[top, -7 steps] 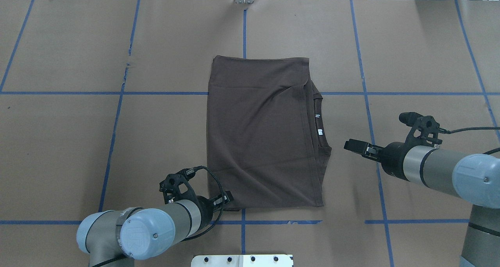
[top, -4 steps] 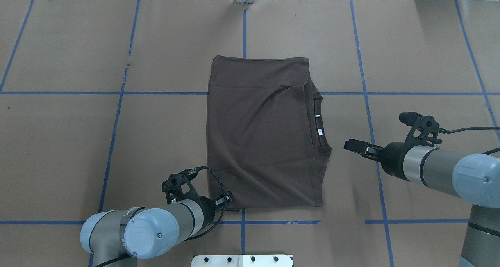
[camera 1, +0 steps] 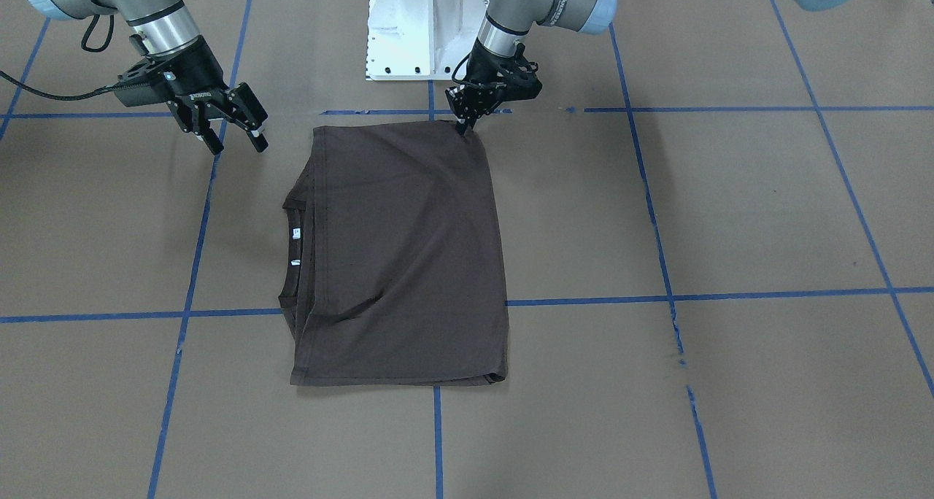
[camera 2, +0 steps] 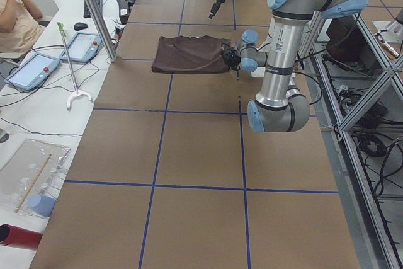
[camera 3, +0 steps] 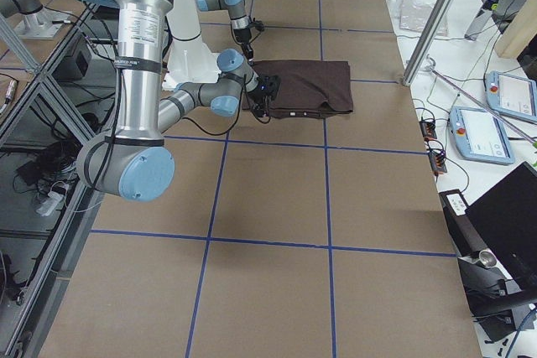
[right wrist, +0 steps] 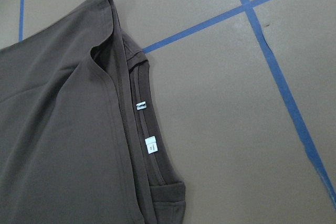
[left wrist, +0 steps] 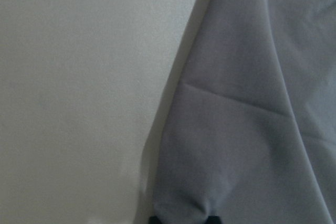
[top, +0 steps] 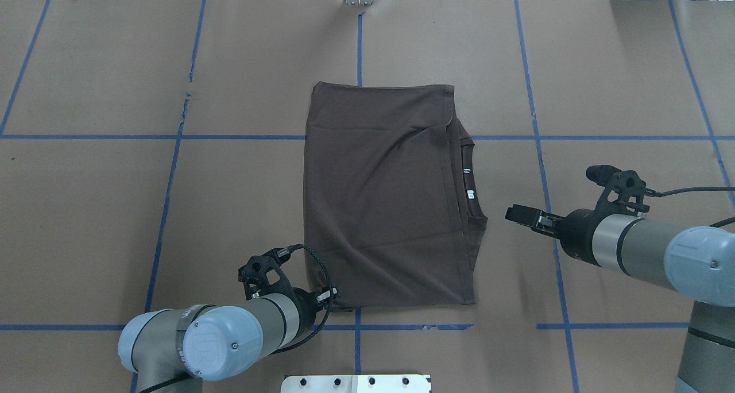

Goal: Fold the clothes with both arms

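Observation:
The dark brown T-shirt (top: 385, 197) lies folded into a rectangle mid-table, its ribbed collar (top: 469, 180) and white neck labels (right wrist: 150, 144) along its right edge. My left gripper (top: 333, 298) is shut on the shirt's near-left corner. In the front-facing view it (camera 1: 465, 125) pinches that corner, and the left wrist view shows cloth (left wrist: 252, 103) bunched between the black fingertips. My right gripper (camera 1: 237, 140) hangs open beside the collar side, apart from the cloth, with nothing between its fingers (top: 514, 214).
The brown paper tabletop carries a grid of blue tape lines (top: 359, 42). The white pedestal base (camera 1: 427, 25) stands just in front of the shirt's near edge. In the exterior left view a person (camera 2: 16, 11), tablets (camera 2: 34, 70) and a metal post (camera 2: 94, 11) stand beyond the far edge.
My left arm has shifted slightly along the near edge with its gripper staying at the shirt corner. The right arm and the shirt have not visibly moved.

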Tool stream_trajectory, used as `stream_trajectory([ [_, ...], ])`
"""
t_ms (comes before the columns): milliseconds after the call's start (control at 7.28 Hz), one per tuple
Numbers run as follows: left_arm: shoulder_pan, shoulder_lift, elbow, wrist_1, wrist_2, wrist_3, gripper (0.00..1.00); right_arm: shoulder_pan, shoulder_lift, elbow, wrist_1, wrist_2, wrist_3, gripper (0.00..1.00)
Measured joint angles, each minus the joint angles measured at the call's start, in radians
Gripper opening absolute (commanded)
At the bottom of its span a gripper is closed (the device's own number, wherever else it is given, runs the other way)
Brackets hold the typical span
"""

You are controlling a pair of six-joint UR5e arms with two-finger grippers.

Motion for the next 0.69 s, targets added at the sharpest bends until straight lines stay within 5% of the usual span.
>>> stream_trajectory([
  [412,0.000,0.001,-0.020,0.002,0.000,0.007,0.00,-0.005,0.018,-0.009,-0.028,-0.022,0.035,0.89],
  [686,-0.001,0.001,-0.031,0.003,0.000,0.008,0.00,-0.011,0.108,-0.008,-0.186,-0.034,0.125,0.90],
])
